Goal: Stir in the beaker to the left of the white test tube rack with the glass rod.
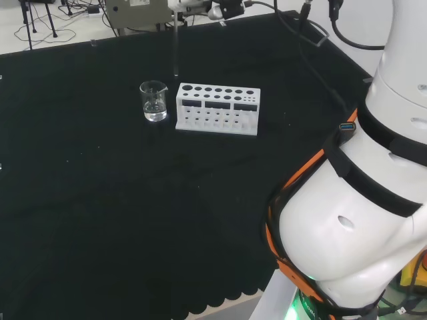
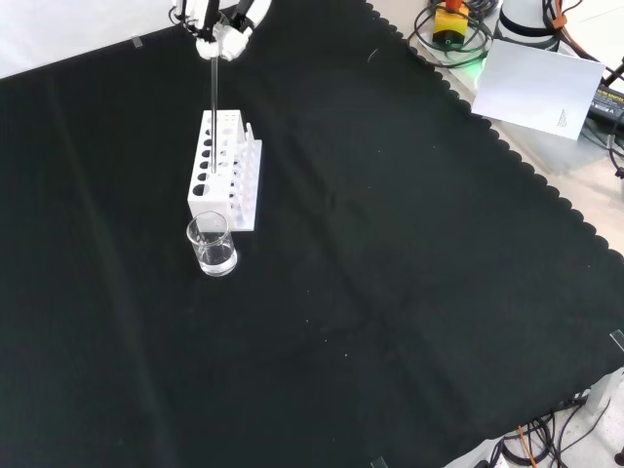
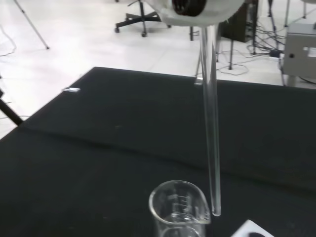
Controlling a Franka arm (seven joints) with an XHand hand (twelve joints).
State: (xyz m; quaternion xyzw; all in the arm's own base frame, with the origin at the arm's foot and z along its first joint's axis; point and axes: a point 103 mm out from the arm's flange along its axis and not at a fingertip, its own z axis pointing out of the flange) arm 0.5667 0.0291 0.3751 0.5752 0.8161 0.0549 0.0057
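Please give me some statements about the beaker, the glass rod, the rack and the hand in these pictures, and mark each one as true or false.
1. The hand holds the glass rod by its upper end. True.
2. The tip of the rod is already inside the beaker. False: in the wrist view the tip hangs outside the beaker, beside its rim.
3. The beaker holds some clear liquid at its bottom. True.
4. The beaker lies on its side on the black cloth. False: it stands upright.
5. The white test tube rack is full of test tubes. False: its holes look empty.
6. In the head view the beaker stands to the left of the rack. True.
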